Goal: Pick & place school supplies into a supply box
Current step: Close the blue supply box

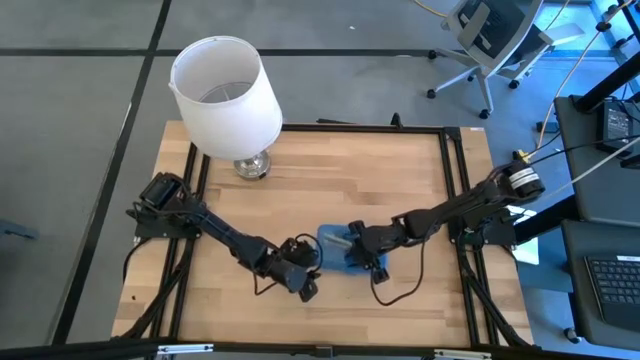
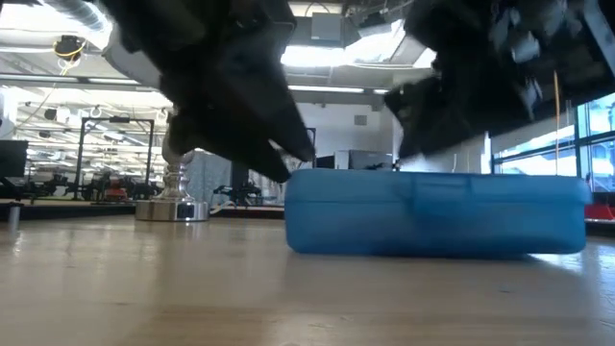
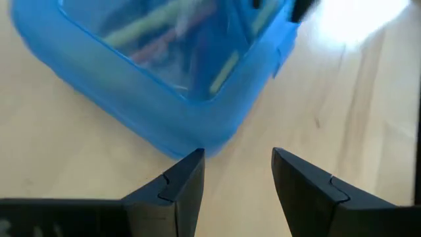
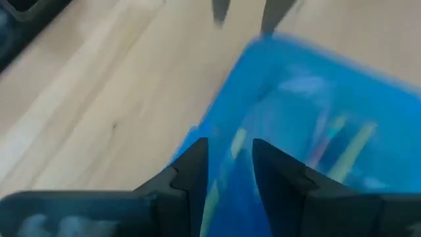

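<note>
High view: supply box (image 1: 335, 247) between left hand (image 1: 306, 268); right hand (image 1: 362, 250).

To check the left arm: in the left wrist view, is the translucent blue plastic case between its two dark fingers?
No. The left gripper is open on bare wood, with the translucent blue plastic case just beyond its fingertips.

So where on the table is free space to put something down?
Bare wood lies along the near edge in front of the box, in the far right part beside the lamp, and on the left, behind the left arm. It is crowded mid-table near the front, where the left gripper and right gripper flank the box.
</note>
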Controlling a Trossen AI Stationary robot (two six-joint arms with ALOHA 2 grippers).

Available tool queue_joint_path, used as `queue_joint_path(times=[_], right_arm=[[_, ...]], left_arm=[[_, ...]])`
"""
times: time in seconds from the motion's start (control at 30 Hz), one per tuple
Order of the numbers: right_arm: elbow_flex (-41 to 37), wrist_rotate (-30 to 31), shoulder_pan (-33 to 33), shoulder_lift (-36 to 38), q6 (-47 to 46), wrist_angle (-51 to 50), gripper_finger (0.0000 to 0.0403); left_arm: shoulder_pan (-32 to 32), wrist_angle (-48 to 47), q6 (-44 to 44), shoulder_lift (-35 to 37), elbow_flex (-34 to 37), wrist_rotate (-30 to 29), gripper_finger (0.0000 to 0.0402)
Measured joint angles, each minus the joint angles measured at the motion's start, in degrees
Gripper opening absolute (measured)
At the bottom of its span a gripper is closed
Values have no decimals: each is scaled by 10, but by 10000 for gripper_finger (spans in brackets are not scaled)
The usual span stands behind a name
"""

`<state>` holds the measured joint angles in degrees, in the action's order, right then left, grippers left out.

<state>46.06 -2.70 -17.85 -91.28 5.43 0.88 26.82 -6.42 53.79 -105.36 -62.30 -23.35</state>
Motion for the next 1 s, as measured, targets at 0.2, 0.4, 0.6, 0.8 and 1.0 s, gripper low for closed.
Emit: queue_joint_path(times=[0.2, 0.4, 0.6, 0.8, 1.0], right_arm=[[1, 14, 0, 66, -42, -39, 123], [3, 27, 0, 97, -142, -104, 123], [3, 88, -15, 92, -218, -195, 123], [3, 106, -20, 91, -243, -256, 123], [4, 138, -20, 91, -247, -287, 123]], left_arm=[[-31, 42, -64, 8, 0, -10, 168], [-94, 76, -157, 14, 0, 5, 168], [-170, 51, -235, 8, 1, 135, 168], [-213, 12, -255, 9, -1, 196, 168], [-217, 3, -246, 6, -2, 216, 168]])
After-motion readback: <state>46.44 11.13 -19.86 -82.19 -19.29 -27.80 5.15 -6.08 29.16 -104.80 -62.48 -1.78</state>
